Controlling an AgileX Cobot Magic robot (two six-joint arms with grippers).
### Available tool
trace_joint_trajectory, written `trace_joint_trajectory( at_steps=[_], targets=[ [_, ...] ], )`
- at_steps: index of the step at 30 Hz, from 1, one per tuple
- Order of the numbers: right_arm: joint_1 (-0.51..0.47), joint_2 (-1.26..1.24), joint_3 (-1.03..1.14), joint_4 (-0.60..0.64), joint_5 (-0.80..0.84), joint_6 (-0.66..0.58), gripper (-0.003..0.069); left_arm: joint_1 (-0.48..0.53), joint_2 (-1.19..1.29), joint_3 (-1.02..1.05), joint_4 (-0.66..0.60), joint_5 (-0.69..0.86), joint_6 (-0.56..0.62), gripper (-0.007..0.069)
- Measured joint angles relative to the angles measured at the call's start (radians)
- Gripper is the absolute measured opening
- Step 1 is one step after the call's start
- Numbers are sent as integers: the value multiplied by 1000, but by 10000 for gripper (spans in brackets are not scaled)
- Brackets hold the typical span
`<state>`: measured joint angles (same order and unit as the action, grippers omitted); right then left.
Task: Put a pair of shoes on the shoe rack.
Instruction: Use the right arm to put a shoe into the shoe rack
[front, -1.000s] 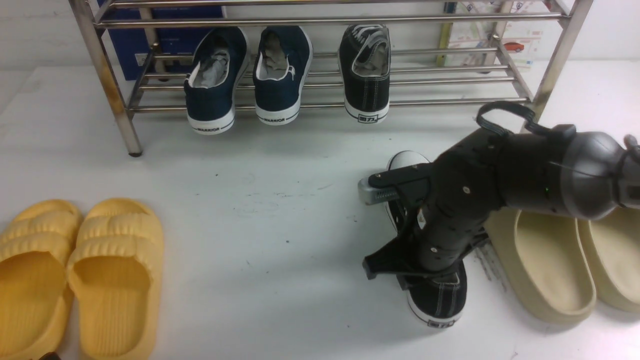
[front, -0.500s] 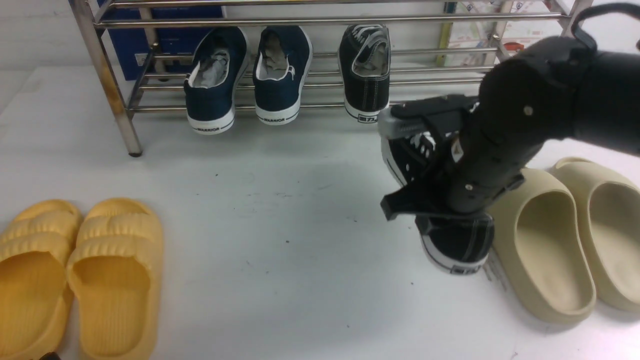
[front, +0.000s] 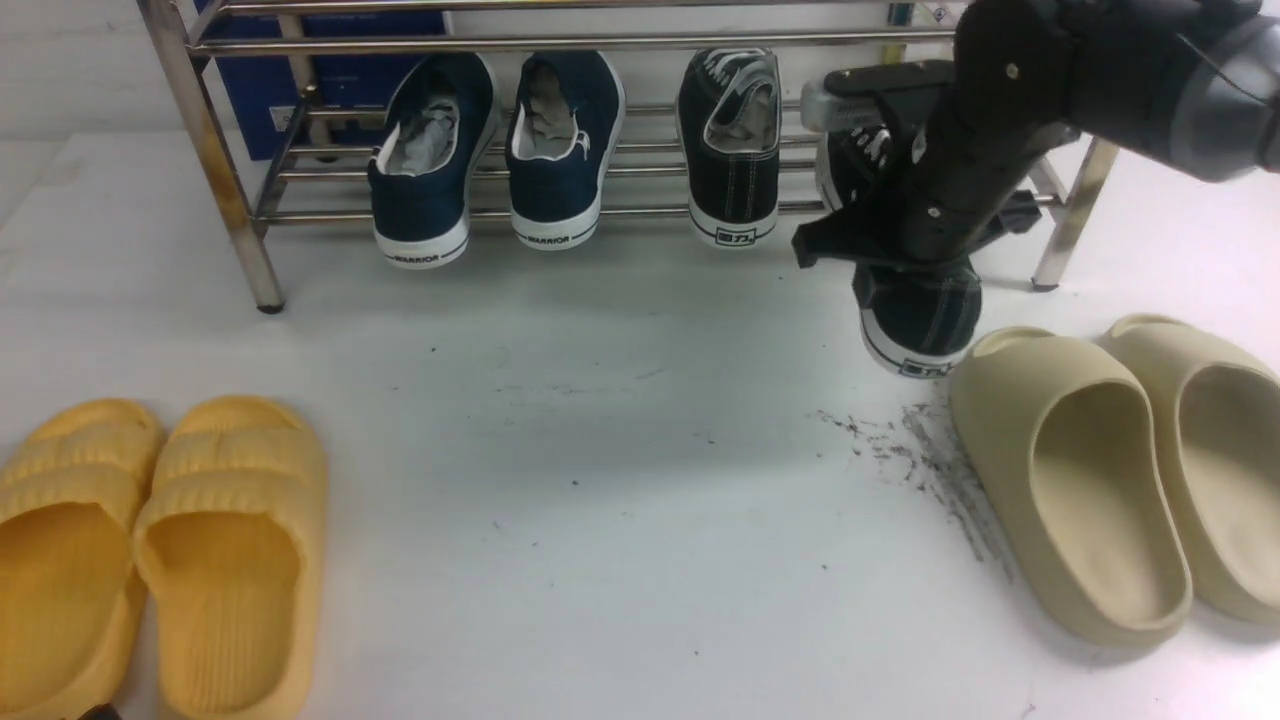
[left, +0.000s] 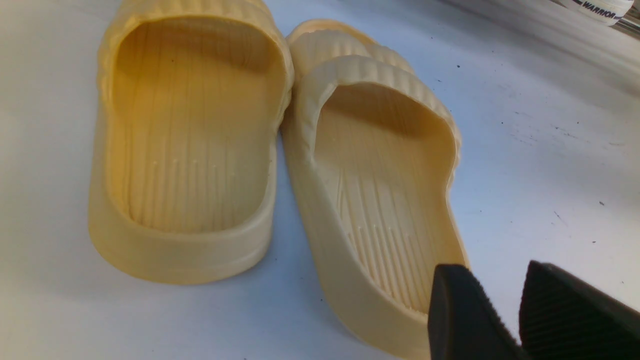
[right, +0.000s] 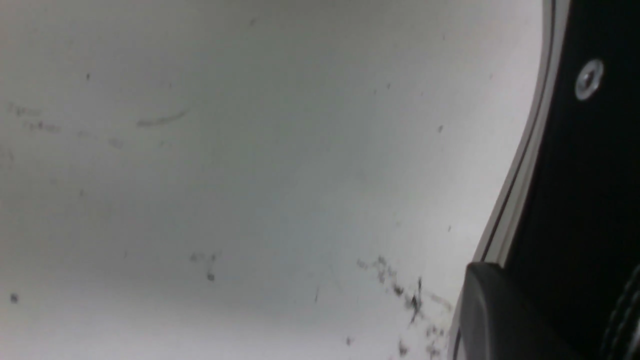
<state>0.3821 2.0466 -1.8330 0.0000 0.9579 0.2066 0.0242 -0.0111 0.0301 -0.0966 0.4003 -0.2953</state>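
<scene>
Front view showed one black sneaker (front: 733, 150) seated on the shoe rack (front: 640, 43). Right gripper (front: 832, 180) clamped the second sneaker (front: 920, 315) beside it, unplaced.

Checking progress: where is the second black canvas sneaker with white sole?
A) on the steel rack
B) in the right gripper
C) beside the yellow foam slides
B: the right gripper clamps the black canvas sneaker near the stainless-steel shoe rack, where its mate already sits.
</scene>
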Motion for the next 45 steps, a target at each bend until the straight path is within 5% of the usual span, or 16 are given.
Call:
trace_joint_trajectory(
  at_steps=[16,45],
  targets=[
    [-55,301,-459,9,39,-29,89,0,0,0,0,0,0,201],
    [-80,335,-496,12,-74,-115,121,0,0,0,0,0,0,201]
  ],
)
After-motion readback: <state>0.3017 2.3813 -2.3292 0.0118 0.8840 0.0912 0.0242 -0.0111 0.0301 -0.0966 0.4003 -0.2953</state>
